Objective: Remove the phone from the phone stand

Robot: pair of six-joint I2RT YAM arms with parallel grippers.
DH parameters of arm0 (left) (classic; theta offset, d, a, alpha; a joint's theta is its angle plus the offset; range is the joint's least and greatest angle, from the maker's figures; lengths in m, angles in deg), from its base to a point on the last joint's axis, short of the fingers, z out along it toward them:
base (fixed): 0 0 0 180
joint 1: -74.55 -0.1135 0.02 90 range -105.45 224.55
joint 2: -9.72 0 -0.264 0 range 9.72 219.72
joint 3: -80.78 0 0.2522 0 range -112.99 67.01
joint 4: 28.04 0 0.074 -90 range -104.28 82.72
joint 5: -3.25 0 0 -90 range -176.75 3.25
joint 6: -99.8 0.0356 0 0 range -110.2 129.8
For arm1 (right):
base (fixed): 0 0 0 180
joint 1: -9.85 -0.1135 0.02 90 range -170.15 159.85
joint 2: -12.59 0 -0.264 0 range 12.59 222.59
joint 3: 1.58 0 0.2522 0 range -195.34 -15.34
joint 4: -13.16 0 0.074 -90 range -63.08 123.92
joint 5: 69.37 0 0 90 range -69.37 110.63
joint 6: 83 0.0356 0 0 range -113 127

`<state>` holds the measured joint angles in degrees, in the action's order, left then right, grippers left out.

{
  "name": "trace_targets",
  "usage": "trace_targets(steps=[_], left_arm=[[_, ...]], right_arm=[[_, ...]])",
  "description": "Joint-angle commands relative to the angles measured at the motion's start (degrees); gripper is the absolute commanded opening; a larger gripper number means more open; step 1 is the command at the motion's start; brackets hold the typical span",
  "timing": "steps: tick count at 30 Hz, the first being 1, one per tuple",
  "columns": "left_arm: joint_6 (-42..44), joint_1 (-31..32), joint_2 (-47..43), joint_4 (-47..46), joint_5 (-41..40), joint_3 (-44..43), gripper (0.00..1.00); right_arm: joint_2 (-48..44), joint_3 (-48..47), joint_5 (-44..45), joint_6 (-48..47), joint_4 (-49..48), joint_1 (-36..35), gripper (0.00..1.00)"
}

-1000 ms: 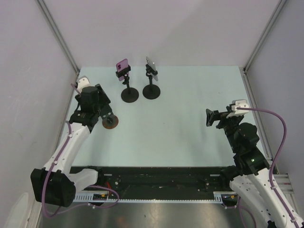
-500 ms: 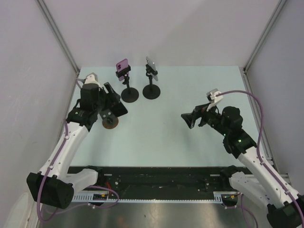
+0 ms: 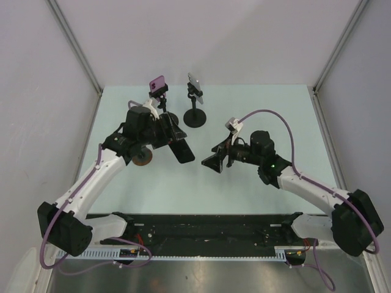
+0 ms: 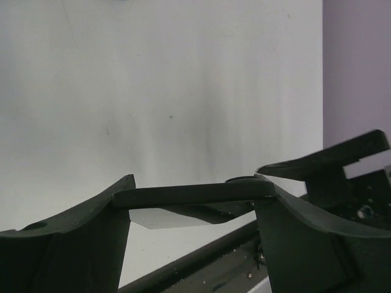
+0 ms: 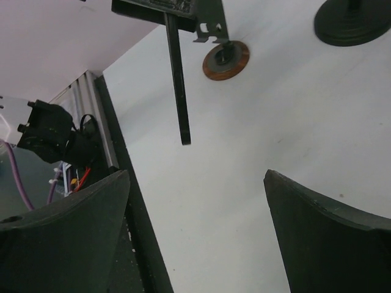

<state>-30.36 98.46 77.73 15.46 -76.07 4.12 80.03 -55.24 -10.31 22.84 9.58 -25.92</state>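
A pink phone [image 3: 157, 83] sits clamped on a black stand; its round base [image 3: 165, 119] is partly hidden by my left arm. A grey phone [image 3: 194, 81] sits on a second black stand [image 3: 195, 117]. My left gripper [image 3: 173, 138] [image 4: 195, 189] is shut on a thin flat black slab [image 3: 181, 151] [image 4: 192, 195], phone-shaped, held above the table's middle. The slab shows edge-on in the right wrist view [image 5: 178, 79]. My right gripper [image 3: 215, 163] [image 5: 195, 177] is open and empty, just right of the slab, jaws pointing at it.
A brown disc [image 3: 142, 158] [image 5: 226, 59] lies on the pale green table under my left arm. The second stand's base shows in the right wrist view [image 5: 353, 24]. White walls enclose the table. A black rail [image 3: 201, 223] runs along the near edge.
Both arms have swung in towards the table's middle. My left gripper moved right and nearer with the black slab. My right gripper moved left, close to the slab.
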Motion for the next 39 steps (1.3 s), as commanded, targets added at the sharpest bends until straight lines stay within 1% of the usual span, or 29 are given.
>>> trace_targets(steps=[1, 5, 8, 9, 11, 12, 14, 15, 17, 18, 19, 20, 21, 23, 24, 26, 27, 28, 29, 31, 32, 33, 34, 35, 36, 37, 38, 39], left_arm=[[-3.6, 2.4, 0.5, -2.6, 5.0, -4.0, 0.01], [-5.0, 4.0, 1.2, -2.6, 5.7, -4.2, 0.0], [-6.1, 5.5, 1.4, -2.7, 5.5, -4.2, 0.0], [-6.2, 5.9, 1.7, -2.6, 5.4, -4.3, 0.01], [-6.7, 6.7, 1.8, -2.6, 5.3, -4.3, 0.0], [-6.8, 6.9, 1.7, -2.7, 5.1, -4.3, 0.0], [-6.9, 7.4, 1.3, -2.7, 4.8, -4.1, 0.0], [-6.9, 7.5, 1.2, -2.7, 4.1, -3.8, 0.0], [-6.8, 7.5, 0.7, -2.7, 3.6, -3.6, 0.0], [-6.8, 7.5, 0.5, -2.7, 2.8, -3.5, 0.03], [-6.6, 7.5, 0.4, -2.8, 2.2, -3.5, 0.13], [-5.8, 7.5, 0.1, -2.7, 1.6, -3.6, 0.21], [-5.2, 7.5, -0.2, -2.8, 0.1, -3.5, 0.4], [-2.4, 7.5, -0.6, -2.9, -1.5, -3.5, 0.57], [-1.2, 7.5, -0.8, -2.9, -2.5, -3.7, 0.72], [1.9, 7.5, -1.4, -3.0, -5.5, -4.3, 0.84], [3.0, 7.5, -2.2, -3.0, -6.0, -5.0, 0.94], [4.4, 7.5, -2.5, -3.1, -7.2, -5.6, 0.98], [8.2, 7.5, -2.9, -3.2, -8.3, -6.0, 1.0], [11.5, 7.4, -4.6, -3.3, -12.4, -6.2, 1.0], [13.3, 7.2, -5.5, -3.3, -14.6, -6.3, 1.0], [14.3, 7.0, -6.5, -3.5, -15.3, -6.0, 1.0], [15.7, 6.9, -8.7, -3.7, -15.9, -5.5, 1.0], [18.3, 6.9, -10.1, -5.2, -18.0, -4.3, 1.0], [19.5, 6.9, -11.5, -6.2, -19.2, -1.0, 1.0], [21.3, 6.9, -15.3, -8.3, -20.8, 1.0, 1.0], [22.1, 7.0, -17.1, -9.2, -22.9, 3.0, 1.0], [22.8, 6.9, -19.4, -10.0, -23.7, 6.8, 1.0]], right_arm=[[3.7, -1.6, -4.0, 1.8, -11.2, -2.2, 0.96], [7.9, -1.4, -4.7, 1.7, -14.2, -4.4, 0.92], [9.6, -1.2, -5.0, 2.5, -16.9, -5.7, 0.85], [10.7, -1.1, -4.9, 3.0, -17.5, -6.1, 0.79], [11.4, -1.1, -5.0, 3.5, -18.4, -6.4, 0.71], [11.6, -1.1, -5.0, 3.8, -18.5, -6.6, 0.56], [11.0, -0.4, -4.8, 3.9, -18.3, -6.6, 0.39], [9.7, -0.2, -4.5, 3.9, -17.6, -6.5, 0.19], [8.0, -0.1, -3.6, 3.2, -14.3, -6.6, 0.04], [6.8, 0.1, -2.8, 2.8, -12.9, -6.6, 0.0], [5.1, 0.1, -0.8, 2.3, -9.7, -6.6, 0.0], [4.1, 0.4, -0.4, 2.2, -8.6, -6.5, 0.0], [3.3, 0.7, 0.5, 1.9, -7.7, -6.5, 0.0], [1.4, 1.7, 1.1, 1.8, -5.4, -6.4, 0.0], [0.9, 2.2, 1.9, 1.8, -5.0, -6.5, 0.0], [0.0, 2.5, 3.6, 4.0, -3.8, -6.3, 0.0], [-0.3, 2.5, 4.3, 5.3, -3.4, -6.0, 0.0], [-0.5, 2.5, 4.5, 6.4, -2.7, -5.6, 0.0], [-1.0, 2.5, 5.0, 7.1, -1.9, -5.3, 0.0], [-1.5, 2.5, 8.9, 7.3, 1.5, -4.8, 0.0], [-2.0, 2.5, 9.7, 8.4, 3.0, -2.1, 0.0], [-2.5, 2.5, 9.4, 11.0, 4.4, -0.6, 0.0], [-3.0, 2.5, 9.4, 11.5, 7.3, 1.2, 0.0], [-3.6, 2.5, 10.4, 10.9, 9.1, 2.5, 0.0], [-4.4, 2.5, 13.1, 9.3, 12.0, 5.0, 0.0], [-4.6, 2.5, 13.4, 8.7, 12.9, 6.7, 0.0], [-4.6, 2.4, 13.2, 8.4, 13.7, 8.6, 0.0], [-3.8, 2.4, 12.1, 9.2, 14.8, 13.7, 0.0]])
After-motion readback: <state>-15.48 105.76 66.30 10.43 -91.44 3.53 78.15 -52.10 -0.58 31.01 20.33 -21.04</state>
